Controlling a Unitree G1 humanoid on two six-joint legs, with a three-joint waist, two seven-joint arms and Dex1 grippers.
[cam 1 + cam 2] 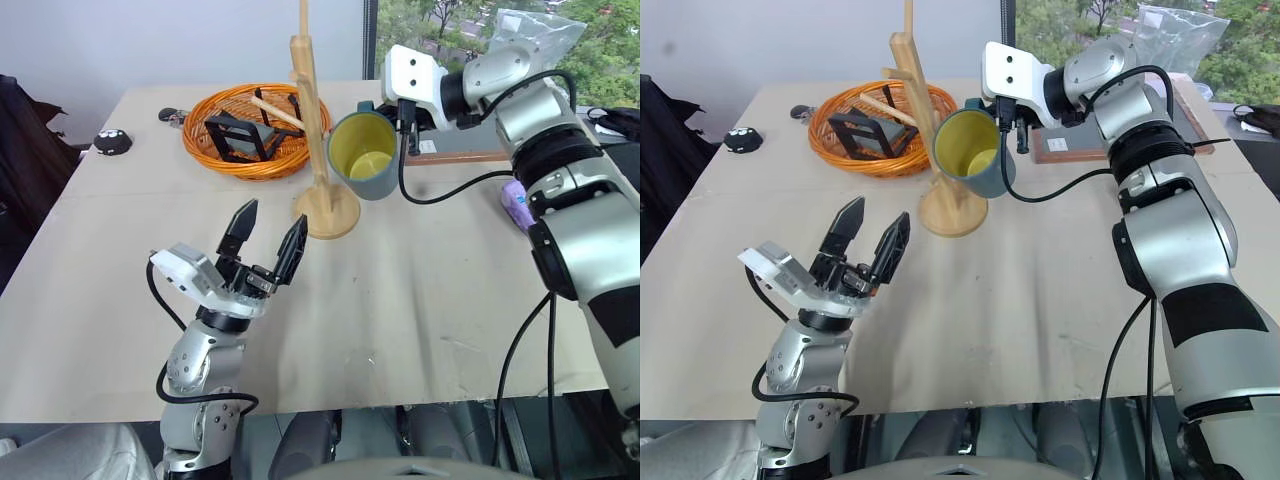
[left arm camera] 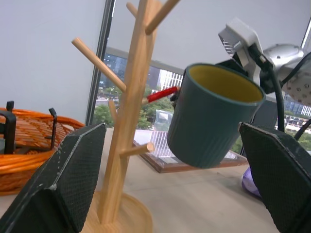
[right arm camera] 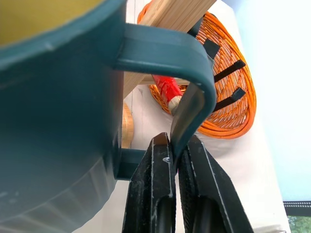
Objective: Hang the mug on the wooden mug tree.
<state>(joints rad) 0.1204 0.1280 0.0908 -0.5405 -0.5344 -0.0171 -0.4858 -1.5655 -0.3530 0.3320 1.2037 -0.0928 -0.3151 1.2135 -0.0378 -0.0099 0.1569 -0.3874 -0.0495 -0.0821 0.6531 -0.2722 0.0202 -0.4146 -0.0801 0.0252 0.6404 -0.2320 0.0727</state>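
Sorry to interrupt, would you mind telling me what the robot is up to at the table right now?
It is hanging a teal mug on the wooden mug tree. The right tool is shut on the mug's handle and holds the mug in the air beside the pole, close to a red-tipped peg; the handle is not over a peg yet. The left tool is open and holds nothing, out in front of the tree's base. An orange basket sits behind the tree.
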